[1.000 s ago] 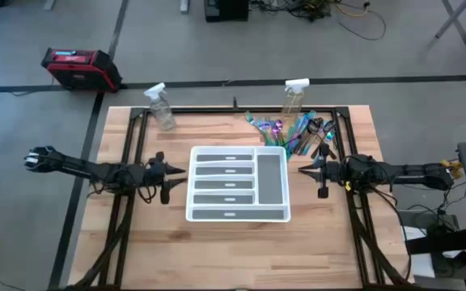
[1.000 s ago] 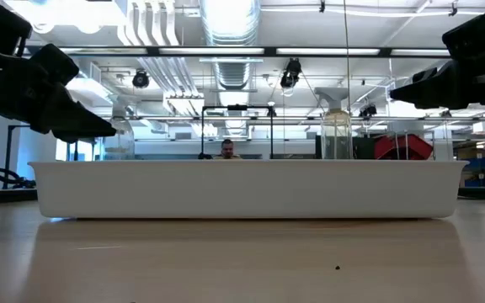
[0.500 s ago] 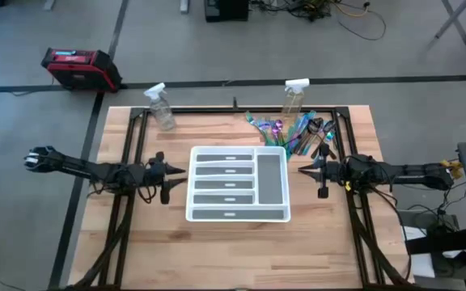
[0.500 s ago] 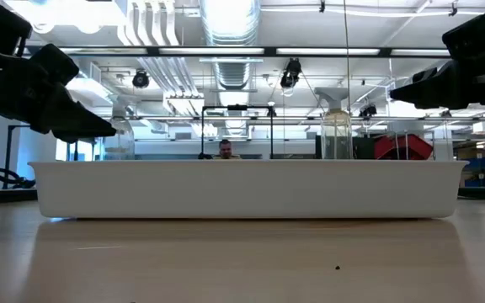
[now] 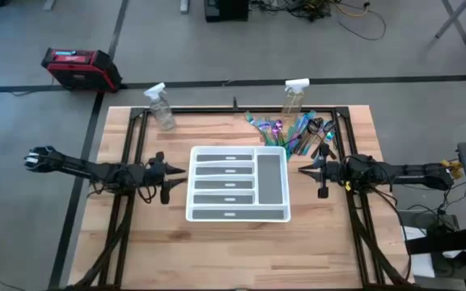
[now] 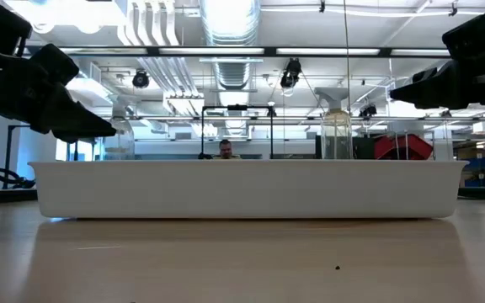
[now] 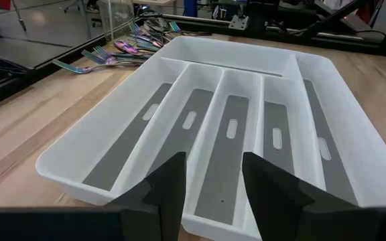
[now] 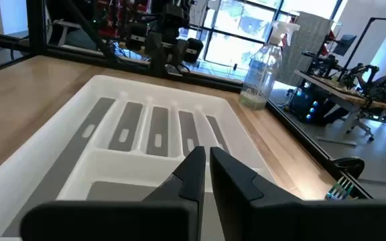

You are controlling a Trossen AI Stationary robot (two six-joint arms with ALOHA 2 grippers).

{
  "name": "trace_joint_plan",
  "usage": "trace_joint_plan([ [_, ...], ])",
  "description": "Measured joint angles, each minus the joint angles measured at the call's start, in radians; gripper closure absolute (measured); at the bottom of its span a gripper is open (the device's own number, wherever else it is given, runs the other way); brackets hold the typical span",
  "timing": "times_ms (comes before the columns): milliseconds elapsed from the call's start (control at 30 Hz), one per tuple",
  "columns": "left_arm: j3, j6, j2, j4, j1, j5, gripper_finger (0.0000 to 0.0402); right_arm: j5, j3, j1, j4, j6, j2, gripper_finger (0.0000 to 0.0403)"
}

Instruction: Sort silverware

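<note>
The silverware (image 5: 291, 129) (heaped at the tray's (image 5: 237, 212) one o'clock) is best approached singly; right gripper (image 5: 302, 169) pressed together, left gripper (image 5: 182, 171) spread.

Grey concrete floor (image 5: 217, 48) around wooden tabletop (image 5: 217, 242). Red-black case (image 5: 79, 68) on floor, cables (image 5: 330, 10) nearby. Beyond: ceiling ducts (image 6: 230, 25), strip lights (image 6: 226, 52), office chair (image 8: 374, 80).
</note>
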Motion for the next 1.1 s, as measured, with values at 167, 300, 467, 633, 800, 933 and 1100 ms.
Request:
trace_joint_plan([
  [167, 0.000, 0.000, 0.000, 0.000, 0.000, 0.000, 0.0269, 0.000, 0.000, 0.000, 0.000, 0.000, 0.000, 0.0389],
  [300, 0.000, 0.000, 0.000, 0.000, 0.000, 0.000, 0.0269, 0.000, 0.000, 0.000, 0.000, 0.000, 0.000, 0.0389],
  [467, 0.000, 0.000, 0.000, 0.000, 0.000, 0.000, 0.0269, 0.000, 0.000, 0.000, 0.000, 0.000, 0.000, 0.0389],
  [633, 0.000, 0.000, 0.000, 0.000, 0.000, 0.000, 0.0269, 0.001, 0.000, 0.000, 0.024, 0.000, 0.000, 0.0389],
  [800, 0.000, 0.000, 0.000, 0.000, 0.000, 0.000, 0.0269, 0.004, 0.000, 0.000, 0.218, 0.228, 0.006, 0.0389],
  [933, 0.000, 0.000, 0.000, 0.000, 0.000, 0.000, 0.0269, 0.004, 0.000, 0.000, 0.323, 0.466, 0.050, 0.0389],
  [1100, 0.000, 0.000, 0.000, 0.000, 0.000, 0.000, 0.0269, 0.000, 0.000, 0.000, 0.319, 0.427, 0.189, 0.0389],
])
